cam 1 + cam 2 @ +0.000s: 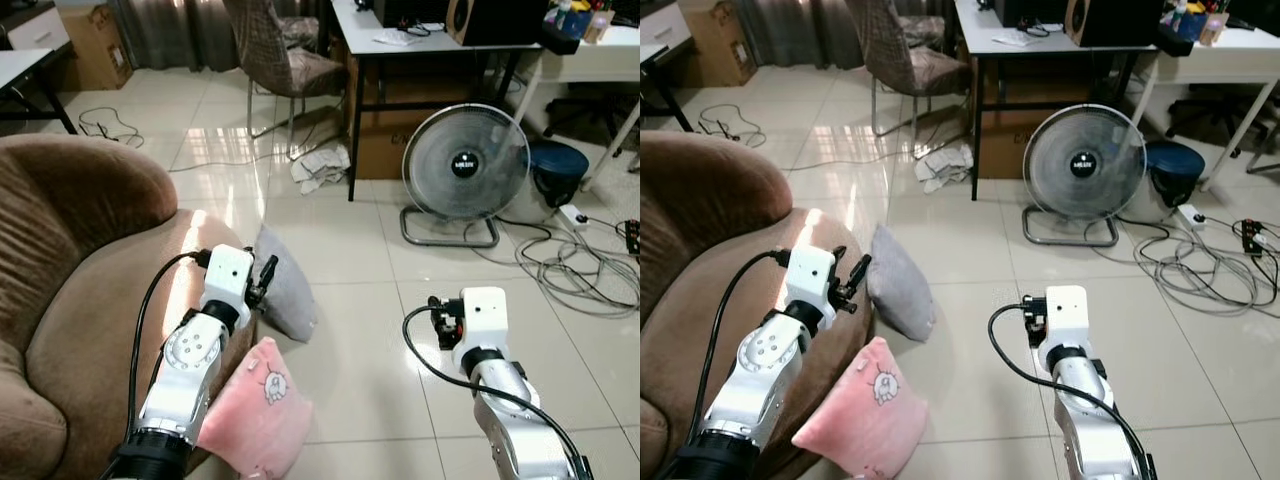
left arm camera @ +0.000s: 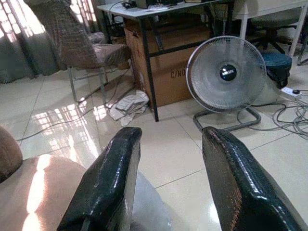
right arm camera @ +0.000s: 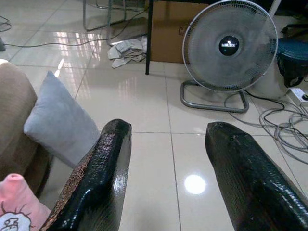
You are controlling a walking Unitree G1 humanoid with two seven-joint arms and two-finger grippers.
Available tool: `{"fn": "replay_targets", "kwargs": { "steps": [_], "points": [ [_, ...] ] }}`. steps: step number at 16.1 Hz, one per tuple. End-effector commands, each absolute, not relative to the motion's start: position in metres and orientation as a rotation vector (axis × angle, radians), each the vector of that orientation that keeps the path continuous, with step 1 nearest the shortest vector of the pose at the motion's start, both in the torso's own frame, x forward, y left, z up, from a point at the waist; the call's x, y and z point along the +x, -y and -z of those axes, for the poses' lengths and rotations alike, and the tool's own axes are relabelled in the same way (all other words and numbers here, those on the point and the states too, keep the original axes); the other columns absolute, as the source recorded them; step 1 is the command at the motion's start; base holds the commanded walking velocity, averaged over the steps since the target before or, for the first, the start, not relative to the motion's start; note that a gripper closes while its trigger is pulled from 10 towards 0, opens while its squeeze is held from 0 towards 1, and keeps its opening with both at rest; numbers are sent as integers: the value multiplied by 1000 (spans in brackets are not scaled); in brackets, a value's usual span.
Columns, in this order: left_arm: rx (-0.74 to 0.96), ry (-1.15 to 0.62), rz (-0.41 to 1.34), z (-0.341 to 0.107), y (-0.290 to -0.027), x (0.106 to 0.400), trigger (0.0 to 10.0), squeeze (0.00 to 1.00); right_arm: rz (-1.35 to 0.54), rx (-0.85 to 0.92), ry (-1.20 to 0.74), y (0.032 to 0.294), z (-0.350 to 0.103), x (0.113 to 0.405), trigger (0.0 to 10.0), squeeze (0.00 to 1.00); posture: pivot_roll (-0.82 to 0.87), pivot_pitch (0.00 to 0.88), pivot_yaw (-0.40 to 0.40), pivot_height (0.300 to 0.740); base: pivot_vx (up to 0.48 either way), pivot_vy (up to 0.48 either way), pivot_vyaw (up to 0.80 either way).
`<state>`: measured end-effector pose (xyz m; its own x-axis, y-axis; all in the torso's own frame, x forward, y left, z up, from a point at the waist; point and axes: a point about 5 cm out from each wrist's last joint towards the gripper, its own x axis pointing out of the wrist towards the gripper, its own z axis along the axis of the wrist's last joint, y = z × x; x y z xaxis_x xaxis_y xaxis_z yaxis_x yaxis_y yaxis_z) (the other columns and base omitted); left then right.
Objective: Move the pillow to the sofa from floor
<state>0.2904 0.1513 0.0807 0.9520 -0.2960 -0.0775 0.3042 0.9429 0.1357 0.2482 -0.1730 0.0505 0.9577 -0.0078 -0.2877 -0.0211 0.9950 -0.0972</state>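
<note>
A grey pillow (image 1: pixel 287 292) stands on the tiled floor, leaning against the front of the brown sofa (image 1: pixel 80 300). A pink pillow (image 1: pixel 256 412) with a cartoon face leans on the sofa nearer to me. My left gripper (image 2: pixel 172 134) is open and empty, held over the sofa's front edge just above and left of the grey pillow (image 2: pixel 149 211). My right gripper (image 3: pixel 169 127) is also open and empty, hovering over bare tiles to the right of both pillows, with the grey pillow (image 3: pixel 62 122) ahead on its left.
A floor fan (image 1: pixel 465 165) stands ahead on the right, with loose cables (image 1: pixel 575 270) and a power strip beside it. A desk (image 1: pixel 430 42), a cardboard box, a chair (image 1: pixel 285 60) and a crumpled cloth (image 1: pixel 320 166) lie farther back. Open tiles stretch between the pillows and the fan.
</note>
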Motion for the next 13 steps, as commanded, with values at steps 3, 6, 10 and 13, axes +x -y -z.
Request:
{"fn": "replay_targets", "kwargs": {
  "steps": [3,6,10,13],
  "points": [
    [145,-42,311,-85,-152,292,10000,0,3,-101,-292,175,-51,248,10000,0,-43,0,44,740,0,0,0],
    [150,-43,308,-85,-152,294,10000,0,5,-102,-290,175,-51,248,10000,0,-44,0,46,740,0,0,0],
    [152,-48,315,-85,-151,294,10000,0,10,-100,-288,176,-51,248,10000,0,-43,0,49,740,-87,0,0],
    [158,-47,310,-85,-152,295,10000,0,8,-101,-290,175,-51,248,10000,0,-42,0,48,740,-331,0,0]
  ]
}}
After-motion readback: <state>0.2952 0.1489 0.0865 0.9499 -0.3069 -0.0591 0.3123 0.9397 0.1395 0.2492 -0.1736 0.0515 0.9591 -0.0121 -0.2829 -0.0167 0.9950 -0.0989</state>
